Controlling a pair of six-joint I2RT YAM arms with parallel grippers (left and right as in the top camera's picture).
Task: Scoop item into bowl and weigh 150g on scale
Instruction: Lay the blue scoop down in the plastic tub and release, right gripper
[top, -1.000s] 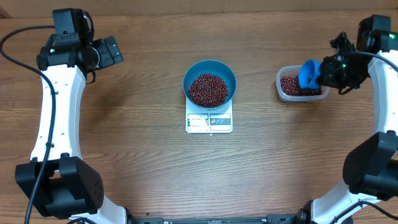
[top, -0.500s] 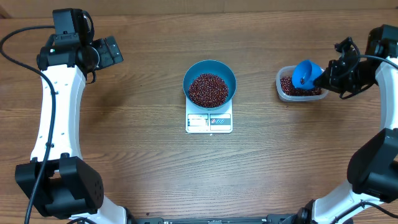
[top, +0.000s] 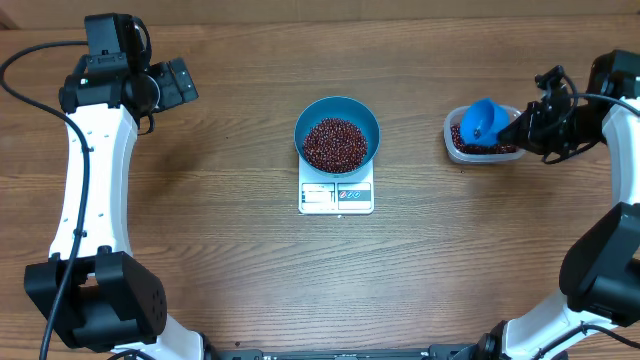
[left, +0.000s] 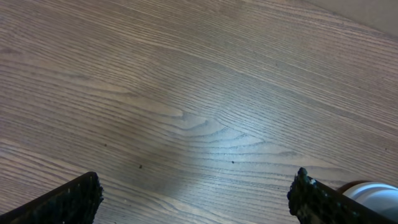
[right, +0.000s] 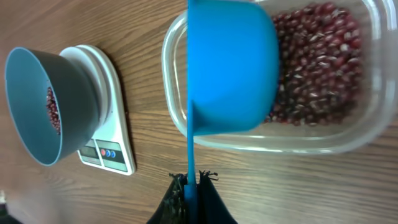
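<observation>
The coming move turns on the line from the tub (right: 348, 144) to the bowl (top: 371, 118). The bowl sits on the scale (top: 336, 197), and the tub stands well apart to the right of the scale, slightly behind it.

The right jaws, at the end of the right arm (top: 622, 160), are pressed together on the thin handle of the blue scoop (right: 230, 74). Its cup hangs over the beans (right: 323, 68) in the tub. The scoop's long axis runs roughly crosswise, with the cup toward the scale and the handle pointing away from it. A carry to the bowl would therefore likely be a leftward sweep along that same axis. In the wrist view the cup shows its outer side, tipped (whether it carries any beans I cannot tell).

The bowl already holds a broad mound of beans that covers its bottom. The scale's display is too small to read, so how close the weight is cannot be judged.

The left jaws stand spread wide and grip nothing. The left arm (top: 95, 170) is far to the left of the scale and behind it, so the right arm is plainly the nearer one.

The counter (top: 200, 260) is flat wood grain. Nothing stands between the scale and the tub, which leaves the sweep free room.
</observation>
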